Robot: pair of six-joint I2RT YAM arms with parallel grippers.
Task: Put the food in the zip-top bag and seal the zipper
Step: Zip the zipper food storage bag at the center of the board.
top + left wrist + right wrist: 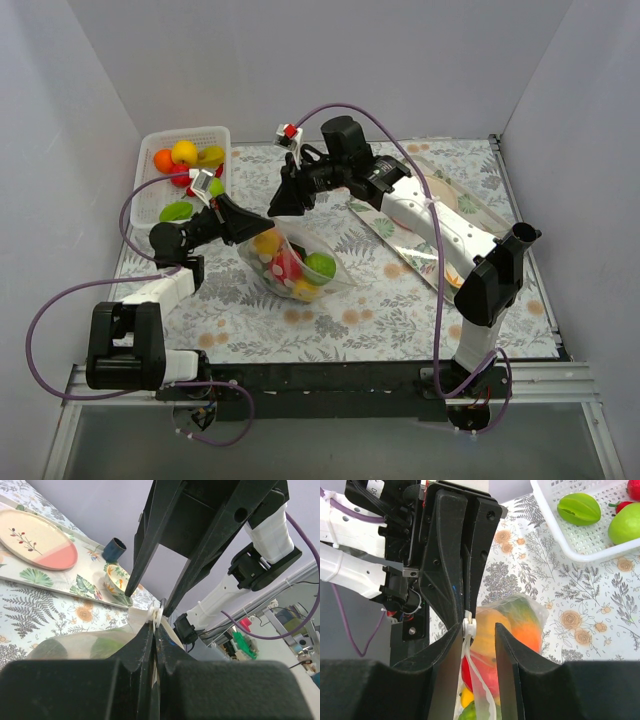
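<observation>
The zip-top bag (297, 266) lies mid-table holding orange, red, yellow and green food. My left gripper (262, 226) is shut on the bag's top edge; in the left wrist view (154, 626) the white zipper slider (157, 614) sits just past its tips. My right gripper (279, 206) is open, its fingers straddling the bag's mouth. In the right wrist view (479, 630) the slider (469, 626) rests against the left finger, and the bag (512, 625) hangs between the jaws. More food (183, 153) lies in the basket.
A white slotted basket (222, 133) stands at the back left, seen also in the right wrist view (580, 550). A shiny tray (385, 228) with a beige plate (37, 542) lies at the right under the right arm. Grey walls enclose the table.
</observation>
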